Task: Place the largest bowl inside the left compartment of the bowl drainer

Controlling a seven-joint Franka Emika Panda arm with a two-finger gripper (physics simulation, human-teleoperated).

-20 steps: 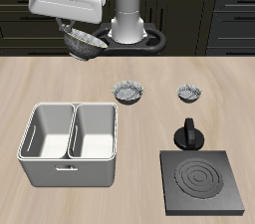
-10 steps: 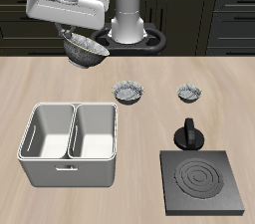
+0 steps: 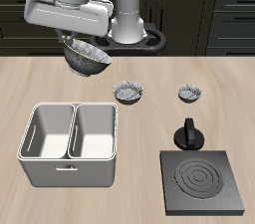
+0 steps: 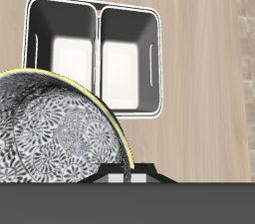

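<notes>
My gripper is shut on the rim of the largest bowl, a wide speckled bowl with a light grey patterned inside. It holds the bowl tilted, high in the air, behind the bowl drainer. The drainer is a light grey tub with two deep square wells, both empty. In the wrist view the bowl fills the foreground at the gripper, and the drainer lies below and beyond it. The fingertips are visible at the bowl's rim.
Two smaller speckled bowls stand on the table behind the drainer's level. A flat black burner plate lies near the front edge, with a small black knobbed object just behind it.
The gripper has carried the bowl a little lower and toward the table's front, nearer the drainer. Nothing on the table has moved.
</notes>
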